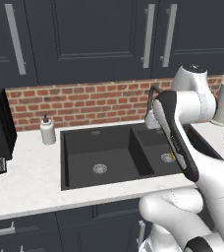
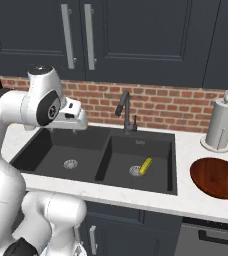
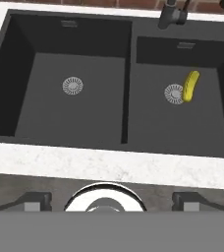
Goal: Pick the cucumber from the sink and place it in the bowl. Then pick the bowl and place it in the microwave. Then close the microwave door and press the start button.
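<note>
Cucumber lies in the sink's right basin; jaws spread wide, holding nothing.

Left base view: the arm rises over the black sink, hiding much of the right basin. Right base view: the cucumber rests beside the right drain; the bowl sits on the surface right of the sink. Hand view: the gripper hangs above the sink's front edge, well apart from the cucumber, which touches the drain's edge.

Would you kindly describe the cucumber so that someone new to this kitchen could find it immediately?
Start at the black double-basin sink set in the white counter below the brick wall. Look in the right-hand basin, the one in front of the dark faucet. There the cucumber lies flat on the floor beside the round metal drain; it is the one small yellow-green oblong against all that black.
</note>
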